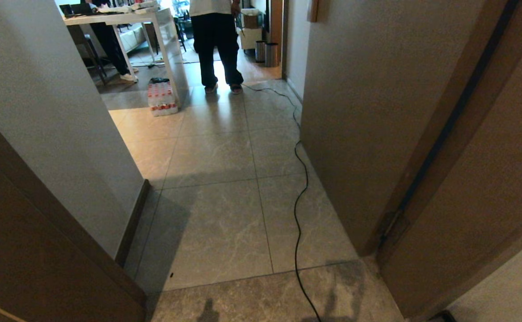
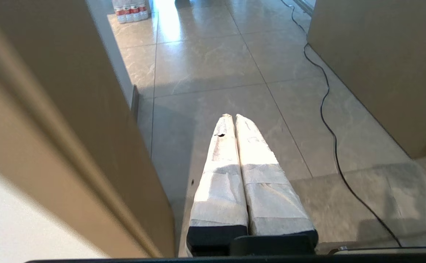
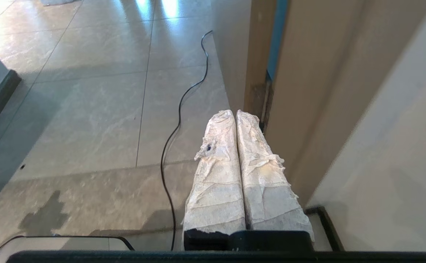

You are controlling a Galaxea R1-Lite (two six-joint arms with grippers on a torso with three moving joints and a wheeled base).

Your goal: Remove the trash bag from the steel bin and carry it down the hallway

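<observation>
Both the left gripper (image 2: 234, 116) and right gripper (image 3: 234, 111) are pressed closed on nothing, no trash bag in sight — steel bins (image 1: 271, 54) stand far down the hallway (image 1: 225, 214) beyond a person (image 1: 218, 44) — so the approach comes first, skirting the black cable (image 1: 299, 201).

Grey-beige tiled floor (image 1: 216, 214), black cable (image 1: 297, 210) trailing across, bottle pack (image 1: 162, 99) beyond

hallway floor (image 1: 216, 210): grey-beige stone tiles, faint marbled veining. walls (image 1: 46, 112) pale grey-white, door frames (image 1: 426, 179) brown wood. black cable (image 1: 300, 210) snaking along the tiles. bottle pack (image 1: 161, 99) white with red labels. person (image 1: 218, 40) in white top, black trousers. both gripper wraps white, crinkled: left gripper (image 2: 234, 116), right gripper (image 3: 234, 111).
</observation>
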